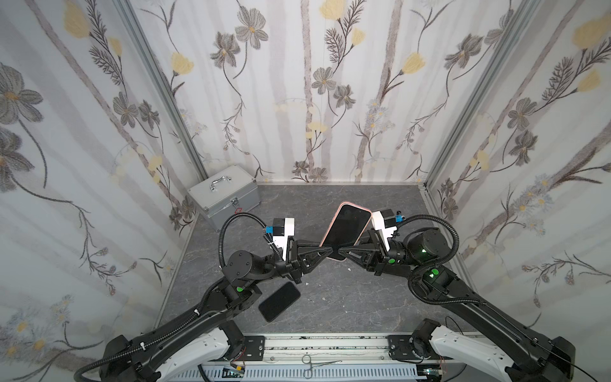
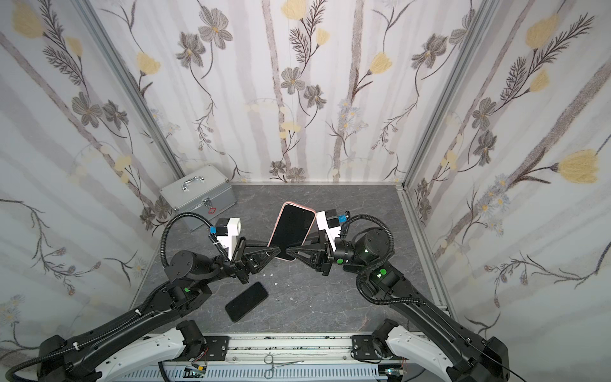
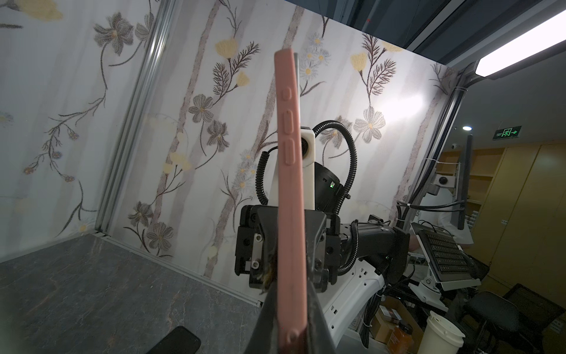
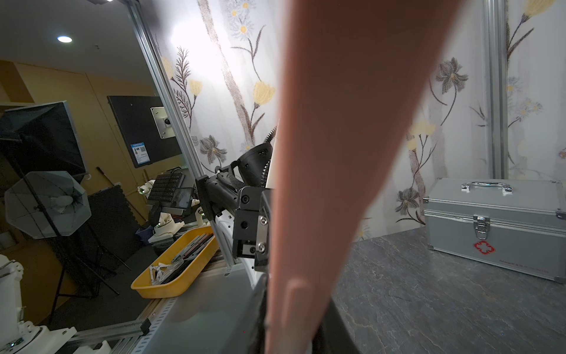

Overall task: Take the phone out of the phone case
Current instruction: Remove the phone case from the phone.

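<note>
Your left gripper (image 1: 325, 250) clamps the raised pink silicone case (image 3: 291, 184) and your right gripper is closing on it; the black-screened phone (image 1: 347, 228) sits inside, extraction not begun.

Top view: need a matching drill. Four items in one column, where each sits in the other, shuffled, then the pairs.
1. pink-cased phone
2. bare black phone
3. silver case
4. forceps

A. on the front rail
B. back-left corner of the table
C. flat on the table, front left
D. raised off the table, between left gripper and right gripper

Pairs: 1-D, 2-C, 3-B, 4-A
</note>
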Available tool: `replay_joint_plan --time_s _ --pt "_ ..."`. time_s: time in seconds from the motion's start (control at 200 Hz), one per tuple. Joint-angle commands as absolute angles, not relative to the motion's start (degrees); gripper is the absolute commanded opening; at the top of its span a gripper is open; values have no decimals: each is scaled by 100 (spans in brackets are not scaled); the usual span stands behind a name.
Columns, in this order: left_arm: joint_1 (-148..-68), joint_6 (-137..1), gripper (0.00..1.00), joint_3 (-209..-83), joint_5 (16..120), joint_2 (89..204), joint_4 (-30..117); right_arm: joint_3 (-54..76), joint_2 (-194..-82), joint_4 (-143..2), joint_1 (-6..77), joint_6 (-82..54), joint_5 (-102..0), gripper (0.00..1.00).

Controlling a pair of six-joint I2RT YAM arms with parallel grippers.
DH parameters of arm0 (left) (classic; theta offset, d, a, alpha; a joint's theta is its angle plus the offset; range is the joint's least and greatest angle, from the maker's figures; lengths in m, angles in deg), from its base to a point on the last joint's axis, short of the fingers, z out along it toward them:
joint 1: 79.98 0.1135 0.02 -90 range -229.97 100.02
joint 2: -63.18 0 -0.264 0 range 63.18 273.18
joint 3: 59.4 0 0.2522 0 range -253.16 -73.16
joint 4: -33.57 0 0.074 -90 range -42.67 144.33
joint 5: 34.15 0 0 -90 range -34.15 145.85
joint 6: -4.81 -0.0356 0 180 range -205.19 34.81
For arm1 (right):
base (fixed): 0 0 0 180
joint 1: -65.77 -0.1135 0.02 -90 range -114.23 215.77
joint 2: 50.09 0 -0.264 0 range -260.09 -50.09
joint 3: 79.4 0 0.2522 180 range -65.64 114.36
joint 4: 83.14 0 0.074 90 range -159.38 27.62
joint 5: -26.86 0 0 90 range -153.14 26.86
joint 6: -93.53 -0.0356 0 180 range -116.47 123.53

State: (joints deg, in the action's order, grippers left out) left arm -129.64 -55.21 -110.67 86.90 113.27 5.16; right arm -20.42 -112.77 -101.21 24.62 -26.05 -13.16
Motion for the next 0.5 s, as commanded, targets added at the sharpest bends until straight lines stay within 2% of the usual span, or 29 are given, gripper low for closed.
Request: replay_joint_plan --time_s 0.0,0.215,0.38,0.495 --pt "-12969 -5536 0 -11130 8723 11304 114 -2019 -11328 -10259 2438 -2652 -1369 23" --pt "-12974 -5547 0 -11130 8740 11320 116 -1959 -11373 -10255 2420 -2647 -1361 20" --pt "-12979 -5560 0 -11061 8699 11316 119 -1929 -11339 -10258 2420 -2661 -1406 11" --pt "-12972 -5642 0 -11025 8594 11285 121 -1940 -11256 -10242 2415 -2649 -1526 0"
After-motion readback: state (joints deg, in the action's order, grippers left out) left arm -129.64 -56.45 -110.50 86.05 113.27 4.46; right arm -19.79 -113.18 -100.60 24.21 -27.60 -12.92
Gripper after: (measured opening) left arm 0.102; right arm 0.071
